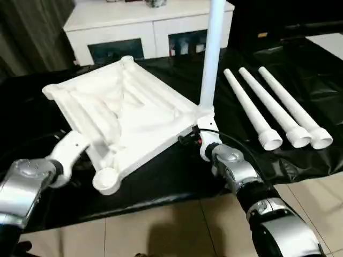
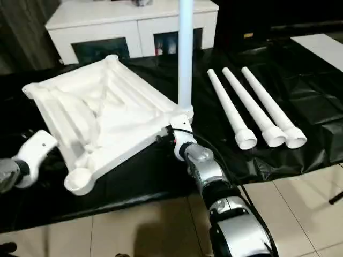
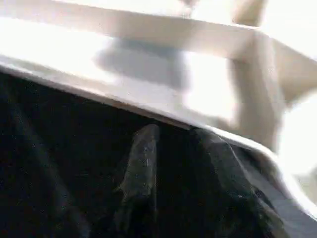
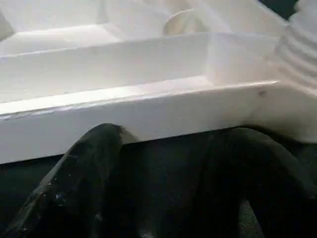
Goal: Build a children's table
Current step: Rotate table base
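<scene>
The children's table (image 1: 128, 115) lies upside down on the desk (image 1: 177, 176), ribbed underside up, tilted with its near corner short of the desk's front rim. 1 leg (image 1: 211, 53) stands upright, screwed into the corner socket nearest the right arm; the near-left corner socket (image 1: 106, 179) is bare.

The right claw (image 4: 163, 163) sits at the tabletop's near edge just beside that leg, its fingers (image 4: 84, 168) spread wide and closing on nothing. The left claw (image 3: 178, 163) points under the left edge — its fingers (image 3: 141, 163) are part-way apart; whether they touch the rim I cannot tell.

3 loose legs (image 1: 273, 110) lie side by side to the right, well apart from the top, with bare black covering between. Behind stands a white cabinet (image 1: 144, 27); a tiled floor (image 1: 177, 225) lies in front.
</scene>
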`<state>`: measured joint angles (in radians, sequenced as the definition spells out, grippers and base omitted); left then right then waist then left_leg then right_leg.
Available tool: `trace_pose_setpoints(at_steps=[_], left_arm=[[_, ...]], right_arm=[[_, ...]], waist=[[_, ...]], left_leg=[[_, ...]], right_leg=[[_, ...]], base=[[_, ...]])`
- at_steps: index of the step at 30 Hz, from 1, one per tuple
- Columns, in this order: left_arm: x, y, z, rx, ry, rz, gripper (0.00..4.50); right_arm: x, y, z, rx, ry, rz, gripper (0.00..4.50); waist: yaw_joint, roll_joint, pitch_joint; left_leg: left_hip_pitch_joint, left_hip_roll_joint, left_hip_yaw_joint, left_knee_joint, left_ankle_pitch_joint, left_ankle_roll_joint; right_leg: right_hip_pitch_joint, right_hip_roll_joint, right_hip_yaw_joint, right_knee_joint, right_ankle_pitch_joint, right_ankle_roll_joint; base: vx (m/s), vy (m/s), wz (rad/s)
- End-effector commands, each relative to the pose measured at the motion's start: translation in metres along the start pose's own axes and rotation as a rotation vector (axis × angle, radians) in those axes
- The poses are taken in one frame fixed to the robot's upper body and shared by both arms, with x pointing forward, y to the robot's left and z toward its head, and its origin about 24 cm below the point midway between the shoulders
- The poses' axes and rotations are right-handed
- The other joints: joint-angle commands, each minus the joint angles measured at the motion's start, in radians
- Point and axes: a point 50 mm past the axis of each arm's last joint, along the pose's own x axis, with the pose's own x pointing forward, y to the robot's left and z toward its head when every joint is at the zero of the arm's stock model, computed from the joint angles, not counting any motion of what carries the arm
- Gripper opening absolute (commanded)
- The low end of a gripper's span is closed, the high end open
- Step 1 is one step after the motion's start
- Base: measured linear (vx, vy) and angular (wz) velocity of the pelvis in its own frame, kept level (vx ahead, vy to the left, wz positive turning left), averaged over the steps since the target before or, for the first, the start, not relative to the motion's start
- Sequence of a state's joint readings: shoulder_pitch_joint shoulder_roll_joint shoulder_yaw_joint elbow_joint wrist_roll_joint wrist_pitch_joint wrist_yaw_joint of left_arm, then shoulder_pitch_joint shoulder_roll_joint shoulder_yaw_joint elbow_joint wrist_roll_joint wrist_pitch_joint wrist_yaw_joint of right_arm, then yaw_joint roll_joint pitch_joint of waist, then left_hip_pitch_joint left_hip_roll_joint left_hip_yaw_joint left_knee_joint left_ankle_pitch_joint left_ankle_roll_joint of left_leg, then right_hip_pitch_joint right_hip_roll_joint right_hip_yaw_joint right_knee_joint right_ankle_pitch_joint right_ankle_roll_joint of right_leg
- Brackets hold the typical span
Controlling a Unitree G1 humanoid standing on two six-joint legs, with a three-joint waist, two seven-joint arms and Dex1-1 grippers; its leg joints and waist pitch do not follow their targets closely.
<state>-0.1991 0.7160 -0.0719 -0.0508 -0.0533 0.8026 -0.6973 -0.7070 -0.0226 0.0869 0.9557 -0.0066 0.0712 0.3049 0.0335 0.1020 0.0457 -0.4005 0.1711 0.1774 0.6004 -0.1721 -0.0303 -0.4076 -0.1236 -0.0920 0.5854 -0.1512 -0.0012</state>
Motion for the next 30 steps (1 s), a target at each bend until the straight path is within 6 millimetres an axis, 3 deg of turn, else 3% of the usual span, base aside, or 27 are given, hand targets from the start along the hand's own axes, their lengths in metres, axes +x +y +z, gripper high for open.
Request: trace_pose_setpoints(at_steps=[1, 7, 8, 10, 11, 12, 13, 20, 22, 27, 29, 30], left_arm=[[0.004, -0.019, 0.01, 0.031, -0.045, -0.107, 1.32], [0.017, -0.043, 0.023, 0.029, -0.089, -0.181, 1.32], [0.022, -0.046, 0.027, 0.02, -0.104, -0.178, 1.32], [0.033, -0.05, 0.036, 0.029, -0.15, -0.156, 1.32], [0.038, -0.051, 0.041, 0.021, -0.166, -0.145, 1.32], [0.044, -0.053, 0.048, 0.023, -0.195, -0.129, 1.32], [0.045, -0.053, 0.049, 0.024, -0.197, -0.128, 1.32], [0.063, -0.064, 0.078, 0.047, -0.321, -0.044, 1.32], [0.066, -0.066, 0.086, 0.04, -0.367, -0.032, 1.32], [0.058, -0.071, 0.109, 0.024, -0.591, -0.047, 1.32], [0.053, -0.067, 0.115, -0.048, -0.662, -0.009, 1.32], [0.05, -0.059, 0.112, -0.124, -0.661, 0.089, 1.32]], right_arm=[[0.005, 0.009, 0.01, -0.019, -0.03, 0.046, 3.93], [0.006, 0.012, 0.01, -0.02, -0.038, 0.09, 3.93], [0.006, 0.013, 0.01, -0.019, -0.045, 0.107, 3.93], [0.005, 0.014, 0.012, -0.026, -0.057, 0.124, 3.93], [0.005, 0.013, 0.012, -0.028, -0.061, 0.126, 3.93], [0.004, 0.01, 0.014, -0.029, -0.069, 0.114, 3.93], [0.004, 0.01, 0.014, -0.029, -0.07, 0.113, 3.93], [-0.011, -0.022, 0.03, -0.034, -0.143, -0.049, 3.93], [-0.018, -0.035, 0.035, -0.03, -0.15, -0.117, 3.93], [-0.033, -0.061, 0.046, -0.027, -0.13, -0.231, 3.93], [-0.04, -0.063, 0.051, -0.032, -0.161, -0.233, 3.93], [-0.046, -0.063, 0.054, -0.057, -0.196, -0.246, 3.93]], waist=[[-0.003, 0.003, -0.066], [-0.004, 0.004, -0.068], [-0.006, 0.013, -0.066], [-0.006, 0.006, -0.068], [-0.007, 0.015, -0.067], [-0.009, 0.006, -0.067], [-0.008, 0.01, -0.067], [-0.009, 0.002, -0.069], [-0.01, 0.012, -0.07], [-0.006, -0.002, -0.078], [-0.006, -0.001, -0.078], [-0.007, 0.003, -0.078]], left_leg=[[0.036, 0.043, -0.017, -0.092, -0.398, -0.027], [0.033, 0.042, -0.019, -0.091, -0.413, -0.037], [0.03, 0.041, -0.021, -0.092, -0.411, -0.036], [0.038, 0.04, -0.018, -0.089, -0.423, -0.034], [0.036, 0.039, -0.019, -0.088, -0.427, -0.034], [0.032, 0.038, -0.018, -0.087, -0.426, -0.031], [0.03, 0.038, -0.021, -0.087, -0.424, -0.031], [0.024, 0.038, -0.019, -0.083, -0.375, -0.005], [0.025, 0.038, -0.02, -0.082, -0.364, -0.005], [0.023, 0.037, -0.018, -0.077, -0.32, 0.006], [0.019, 0.037, -0.018, -0.075, -0.297, 0.015], [0.017, 0.038, -0.018, -0.072, -0.276, 0.023]], right_leg=[[0.031, -0.024, 0.038, -0.046, -0.215, -0.222], [0.036, -0.026, 0.039, -0.046, -0.223, -0.216], [0.039, -0.025, 0.038, -0.044, -0.221, -0.215], [0.034, -0.022, 0.038, -0.051, -0.225, -0.213], [0.034, -0.023, 0.039, -0.05, -0.225, -0.213], [0.038, -0.024, 0.038, -0.053, -0.235, -0.209], [0.041, -0.027, 0.038, -0.052, -0.239, -0.209], [0.045, -0.023, 0.035, -0.059, -0.25, -0.186], [0.044, -0.02, 0.035, -0.056, -0.235, -0.184], [0.049, -0.021, 0.033, -0.055, -0.186, -0.198], [0.051, -0.021, 0.033, -0.051, -0.164, -0.204], [0.053, -0.021, 0.033, -0.047, -0.131, -0.203]], base=[[0.0, 0.0, 0.0], [0.0, 0.0, 0.0], [0.0, 0.0, 0.0], [0.0, 0.0, 0.0], [0.0, 0.0, 0.0], [0.0, 0.0, 0.0], [0.0, 0.0, 0.0], [0.0, 0.0, 0.0], [0.0, 0.0, 0.0], [0.0, 0.0, 0.0], [0.0, 0.0, 0.0], [0.0, 0.0, 0.0]])
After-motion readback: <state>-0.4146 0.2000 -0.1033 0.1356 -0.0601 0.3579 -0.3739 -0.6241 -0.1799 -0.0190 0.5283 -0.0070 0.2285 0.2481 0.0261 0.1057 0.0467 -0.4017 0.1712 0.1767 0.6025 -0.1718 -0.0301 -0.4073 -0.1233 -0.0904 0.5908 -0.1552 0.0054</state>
